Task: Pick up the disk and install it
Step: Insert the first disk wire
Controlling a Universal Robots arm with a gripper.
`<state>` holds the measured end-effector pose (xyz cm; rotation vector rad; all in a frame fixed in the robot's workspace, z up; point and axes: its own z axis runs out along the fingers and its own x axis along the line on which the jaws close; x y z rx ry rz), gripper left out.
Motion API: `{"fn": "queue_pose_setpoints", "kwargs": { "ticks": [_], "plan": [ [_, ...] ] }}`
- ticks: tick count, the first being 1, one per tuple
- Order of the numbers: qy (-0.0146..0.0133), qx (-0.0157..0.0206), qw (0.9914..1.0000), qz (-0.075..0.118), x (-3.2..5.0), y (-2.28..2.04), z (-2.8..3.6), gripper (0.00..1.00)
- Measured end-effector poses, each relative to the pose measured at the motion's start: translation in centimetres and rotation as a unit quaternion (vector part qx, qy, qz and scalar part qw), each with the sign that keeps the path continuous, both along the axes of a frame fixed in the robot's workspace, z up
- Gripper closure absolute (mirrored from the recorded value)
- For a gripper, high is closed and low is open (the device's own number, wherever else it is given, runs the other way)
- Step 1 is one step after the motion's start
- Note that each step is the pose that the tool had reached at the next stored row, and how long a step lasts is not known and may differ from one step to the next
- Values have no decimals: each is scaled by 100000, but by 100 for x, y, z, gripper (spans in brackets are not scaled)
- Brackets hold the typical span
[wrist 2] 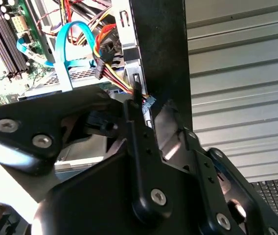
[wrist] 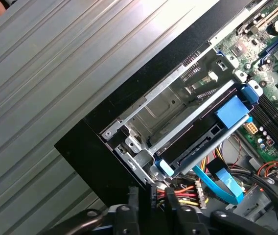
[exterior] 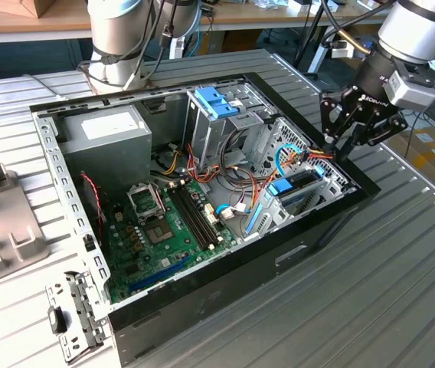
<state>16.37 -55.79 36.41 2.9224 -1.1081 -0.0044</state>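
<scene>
The disk (exterior: pixel 298 189) sits in its bay at the case's 3 o'clock corner, the gripper (exterior: pixel 353 132) empty above, opening unclear; nearby cables (exterior: pixel 315 155) could snag it.

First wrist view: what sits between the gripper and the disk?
A bundle of red, yellow and orange wires lies between the gripper and the disk, as the first wrist view shows.

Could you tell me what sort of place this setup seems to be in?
Probably a robotics lab or workshop. An opened computer case lies on a ribbed metal table, its motherboard exposed, with the arm's gripper at its corner. Wooden benches with cables stand behind.
</scene>
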Motion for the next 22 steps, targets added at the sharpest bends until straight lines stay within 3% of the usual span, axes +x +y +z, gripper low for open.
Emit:
{"fn": "queue_pose_setpoints", "kwargs": {
  "ticks": [1, 4, 12, 17, 22],
  "plan": [
    [-2, 0, 100000, -3, 0, 0, 0, 66],
    [-2, -4, 100000, -2, 0, 0, 1, 82],
    [-2, 13, 100000, -1, 0, 1, 0, 82],
    [-1, 26, 100000, 0, -1, 50, 10, 82],
    [-1, 152, 100000, -1, -24, 52, 14, 82]
  ]
}}
